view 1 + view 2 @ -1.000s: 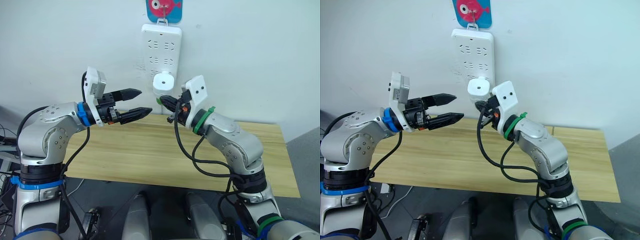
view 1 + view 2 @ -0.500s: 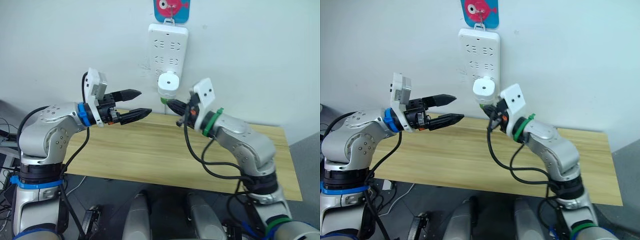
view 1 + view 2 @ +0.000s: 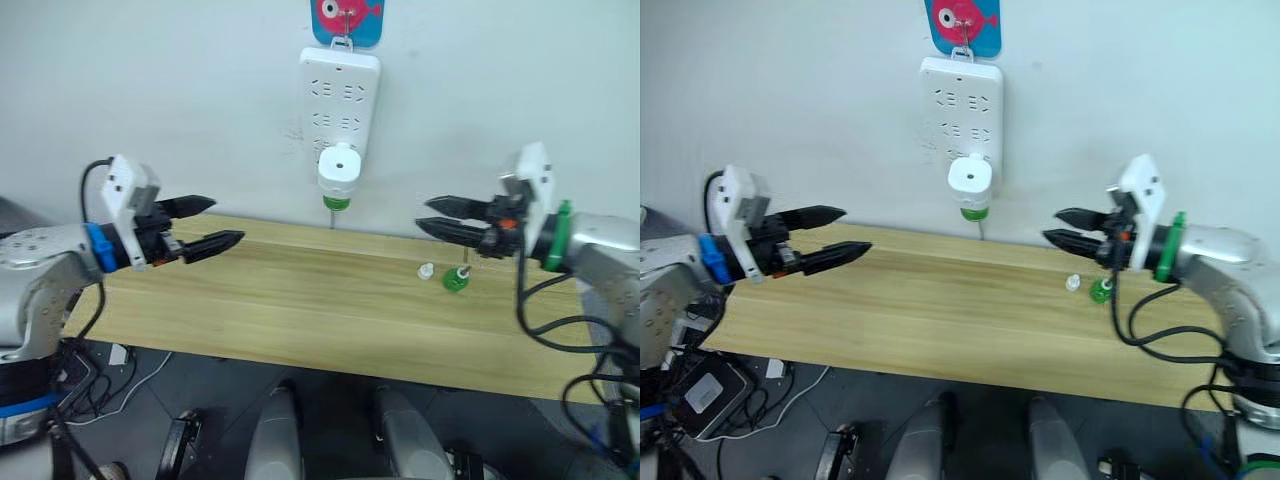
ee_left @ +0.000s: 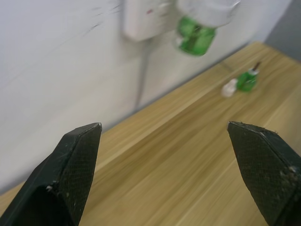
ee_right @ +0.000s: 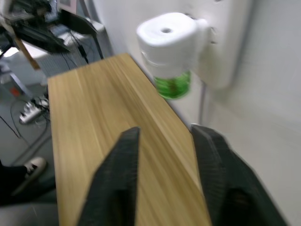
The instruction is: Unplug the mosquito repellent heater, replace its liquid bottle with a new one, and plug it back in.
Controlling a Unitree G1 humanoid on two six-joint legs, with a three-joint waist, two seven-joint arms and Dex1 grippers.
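Both of my arms have swung outward since a second ago: then they were drawn in close under the power strip, with the right one up at the heater, and now they sit well apart at either side. On the left, my left gripper [image 3: 208, 224] hangs over the left end of the wooden surface [image 3: 300, 300], its jaws spread open with nothing between them, pointing toward the middle. Past it, on the far wall, the white power strip [image 3: 340, 100] hangs upright from a hook below a pink and blue fish decoration [image 3: 346, 18]. The mosquito repellent heater [image 3: 339, 170] is plugged into the strip's lower end, its round hole facing up, and a green liquid bottle [image 3: 337, 202] sits in its underside, clear of the surface below. A thin cable [image 3: 333, 219] drops from the strip down behind the far edge of the surface. Further right, a small white cap [image 3: 426, 271] lies on the wood, and just beside it stands a second small green bottle [image 3: 456, 280] with a thin wick sticking out of its top. On the right, my right gripper [image 3: 430, 216] hovers above that bottle and the cap without touching them, its jaws parted and empty, pointing toward the left.
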